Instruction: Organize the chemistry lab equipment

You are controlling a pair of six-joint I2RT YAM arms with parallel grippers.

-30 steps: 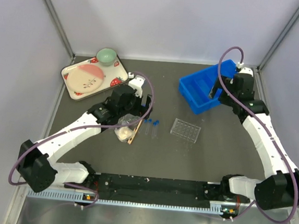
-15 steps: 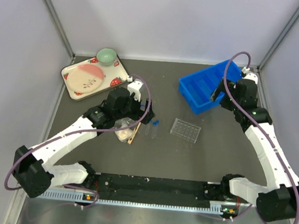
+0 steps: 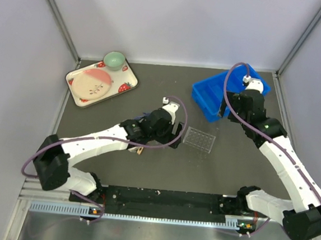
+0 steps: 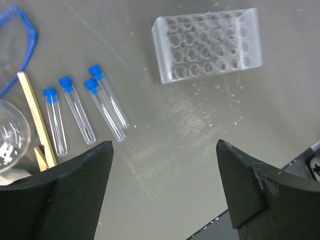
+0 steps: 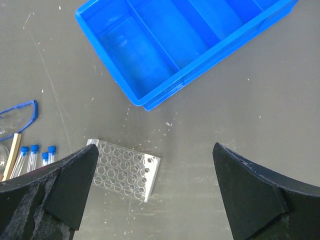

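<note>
Tubes: we count four small clear tubes point(image 4: 76, 107), slim and round, each with a blue cap. They lie flat on the dark table point(image 4: 175, 145).
Tube axis: in the left wrist view their long axes run roughly parallel, from caps at upper left to closed ends at lower right. The two on the right lie just beside each other, possibly touching.
Stick: a thin pale wooden stick point(image 4: 34, 112) lies just left of the tubes on much the same slant.
Flask: we see only the curved clear glass edge of a flask point(image 4: 10, 137) at the left border, touching or just beside the stick.
Rack: a clear plastic rack point(image 4: 207, 45), a rectangular block with rows of round holes, sits well apart from the tubes on their far side from the stick.
Left gripper: the left gripper point(image 4: 160, 195) hangs over bare table near the tubes. Its black fingers are spread wide, with nothing between them.
Right gripper: the right gripper point(image 5: 155, 195) is spread wide too and grasps nothing. It is above the table between the rack and the bin.
Bin: a glossy blue plastic bin point(image 5: 125, 47) with divider walls lies beyond the rack.
Table: matt dark grey, flecked with pale specks and scratches.
Tray: at the far left, a strawberry-print tray point(image 3: 125, 86) carries a pink plate point(image 3: 94, 84) and a green bowl point(image 3: 114, 60).
</note>
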